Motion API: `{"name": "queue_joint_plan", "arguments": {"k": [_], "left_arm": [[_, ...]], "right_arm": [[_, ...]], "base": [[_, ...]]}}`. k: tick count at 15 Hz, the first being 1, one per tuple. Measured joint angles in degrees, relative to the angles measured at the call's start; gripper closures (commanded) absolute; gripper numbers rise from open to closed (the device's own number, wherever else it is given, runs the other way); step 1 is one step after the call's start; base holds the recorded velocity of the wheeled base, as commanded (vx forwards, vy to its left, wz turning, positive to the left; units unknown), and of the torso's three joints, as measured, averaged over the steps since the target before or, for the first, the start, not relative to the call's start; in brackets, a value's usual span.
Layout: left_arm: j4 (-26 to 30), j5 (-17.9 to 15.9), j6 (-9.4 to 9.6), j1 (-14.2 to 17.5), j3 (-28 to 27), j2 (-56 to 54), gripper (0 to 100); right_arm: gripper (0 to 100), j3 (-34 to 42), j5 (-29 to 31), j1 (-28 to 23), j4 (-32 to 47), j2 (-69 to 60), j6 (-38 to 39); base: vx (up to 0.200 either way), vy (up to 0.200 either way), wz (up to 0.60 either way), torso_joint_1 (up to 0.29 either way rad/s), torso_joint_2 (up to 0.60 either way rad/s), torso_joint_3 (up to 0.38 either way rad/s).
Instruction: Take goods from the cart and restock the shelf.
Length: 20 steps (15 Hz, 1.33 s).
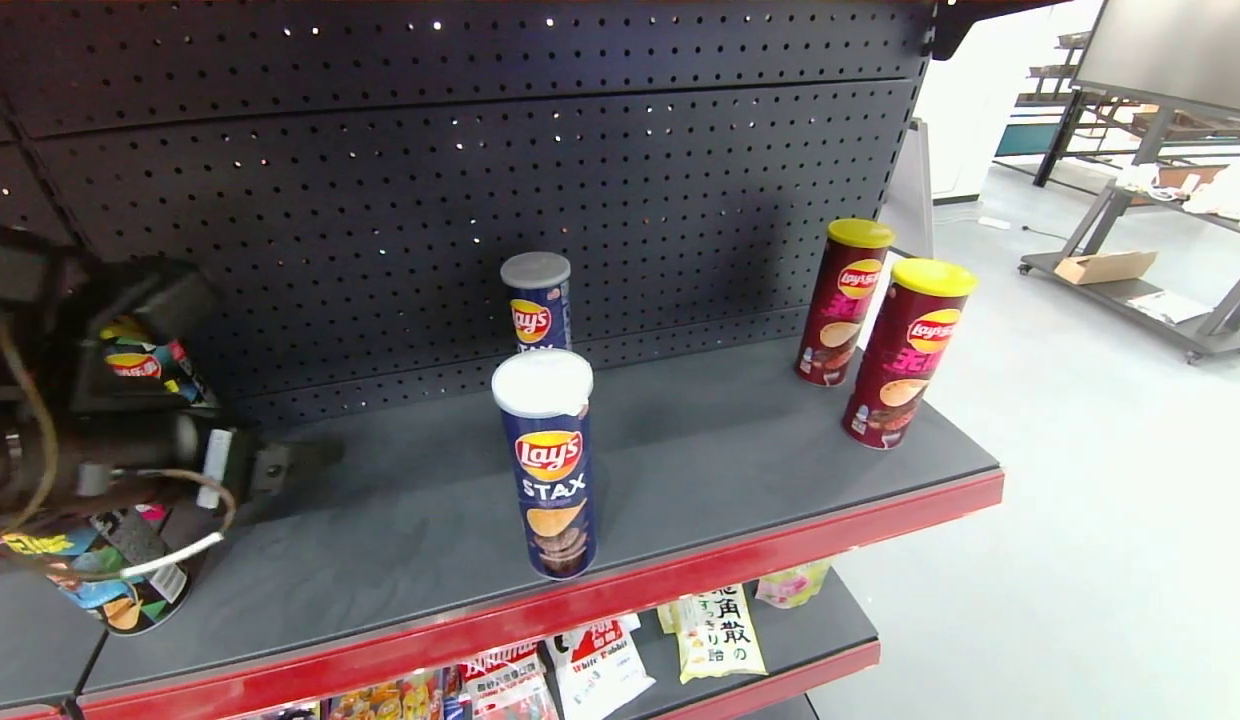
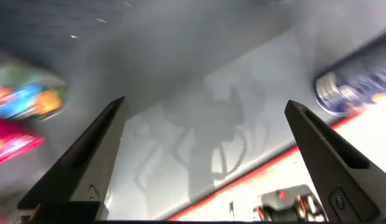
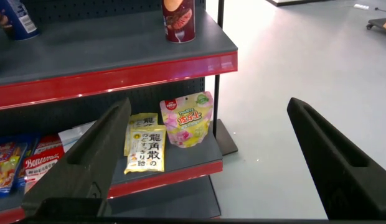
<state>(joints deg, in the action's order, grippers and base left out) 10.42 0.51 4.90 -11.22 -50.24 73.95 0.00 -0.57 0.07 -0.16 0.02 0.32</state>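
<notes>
On the grey shelf board (image 1: 740,450) stand two blue chip cans, one near the red front edge (image 1: 546,462) and one at the back (image 1: 536,300). Two maroon cans with yellow lids (image 1: 908,350) (image 1: 842,300) stand at the right end. My left arm (image 1: 100,430) hangs over the board's left end, beside a colourful can (image 1: 130,595). The left gripper (image 2: 205,102) is open above bare board, with nothing between its fingers. A blue can (image 2: 355,87) lies to one side of it and a colourful can (image 2: 28,99) to the other. My right gripper (image 3: 208,102) is open and empty in front of the lower shelf.
A black pegboard back wall (image 1: 460,200) rises behind the cans. The lower shelf (image 3: 174,171) holds snack bags, among them a yellow one (image 3: 144,144) and a pink-green one (image 3: 188,118). Open floor (image 1: 1100,500) lies right of the shelf, with metal racks (image 1: 1160,250) farther off.
</notes>
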Motion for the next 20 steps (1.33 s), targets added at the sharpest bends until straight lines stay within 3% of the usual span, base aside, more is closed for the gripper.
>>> {"name": "queue_joint_plan", "arguments": {"k": [5,8,10,12,15,20], "left_arm": [[11.6,-3.7,0.16,4.6,6.3,-32.7,0],[14.7,-2.6,-1.45,5.7,16.5,-51.3,0],[15.5,0.0,-2.66,6.1,23.7,-60.4,0],[15.7,1.8,-4.25,6.3,28.0,-64.9,0],[15.1,3.9,-4.63,6.3,31.5,-67.6,0],[3.5,6.5,-4.17,6.3,41.1,-68.6,0]], "right_arm": [[0,0.0,0.0,0.0,0.0,0.0,0.0],[0,0.0,0.0,0.0,0.0,0.0,0.0],[0,0.0,-0.1,0.0,0.0,0.0,-0.2],[0,0.0,-0.3,0.0,0.0,0.0,-0.7],[0,0.0,-0.2,0.0,0.0,0.0,-0.6],[0,0.0,-0.3,0.0,0.0,0.0,-0.7]], "base": [[0.0,0.0,0.0,0.0,0.0,0.0],[0.0,0.0,0.0,0.0,0.0,0.0],[0.0,0.0,0.0,0.0,0.0,0.0],[0.0,0.0,0.0,0.0,0.0,0.0],[0.0,0.0,0.2,-0.001,0.0,0.001],[0.0,0.0,0.6,0.005,0.0,0.003]]}}
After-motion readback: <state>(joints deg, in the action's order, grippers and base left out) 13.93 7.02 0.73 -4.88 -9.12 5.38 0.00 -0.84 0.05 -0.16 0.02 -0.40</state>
